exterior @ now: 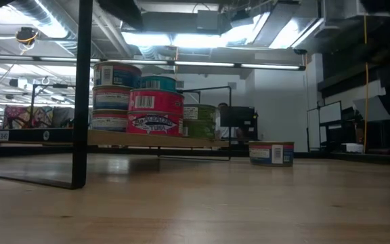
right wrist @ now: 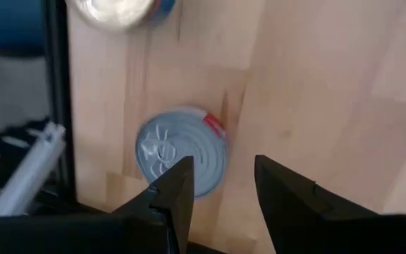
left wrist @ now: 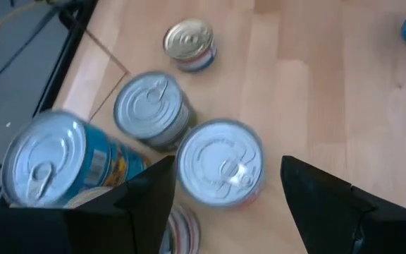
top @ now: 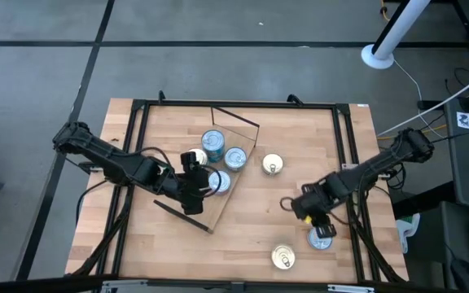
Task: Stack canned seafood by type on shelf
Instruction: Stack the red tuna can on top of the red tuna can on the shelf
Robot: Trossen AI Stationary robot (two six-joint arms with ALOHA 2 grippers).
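Several tins stand on the plywood shelf (top: 249, 134); in the low view they show as a blue-labelled stack (exterior: 116, 95), two stacked red-labelled tins (exterior: 156, 112) and a green one (exterior: 198, 120). My left gripper (top: 206, 183) is open above the shelf, its fingers on either side of a silver-topped tin (left wrist: 220, 164) without a clear touch. My right gripper (top: 314, 218) hangs open over the table near a silver-topped, red-labelled tin (right wrist: 182, 152). One gold-lidded tin (top: 273, 165) sits on the tabletop beside the shelf, another (top: 282, 258) near the front edge.
Dark frame bars (top: 344, 146) run along the table's sides and far edge, and a shelf leg (exterior: 80, 95) stands close in the low view. A lone tin (exterior: 271, 152) rests on the bare wood right of the shelf. Open wood lies between the shelf and my right gripper.
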